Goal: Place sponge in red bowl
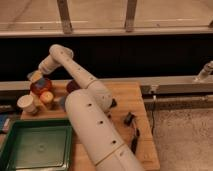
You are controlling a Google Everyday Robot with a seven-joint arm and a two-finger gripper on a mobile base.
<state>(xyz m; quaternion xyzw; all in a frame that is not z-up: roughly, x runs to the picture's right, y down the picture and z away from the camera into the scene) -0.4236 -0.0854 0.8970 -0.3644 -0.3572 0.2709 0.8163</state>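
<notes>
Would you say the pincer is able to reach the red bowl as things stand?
Probably yes: the pincer is right at the far rim of the red bowl, with nothing between them; the cups stand nearer the camera.

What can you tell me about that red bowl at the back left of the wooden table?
The round red bowl sits upright near the back left of the wooden table, its inside looking orange-brown. The robot's gripper hangs right over its far rim, holding something pale yellow, apparently the sponge. A small yellow-topped cup stands just in front.
</notes>
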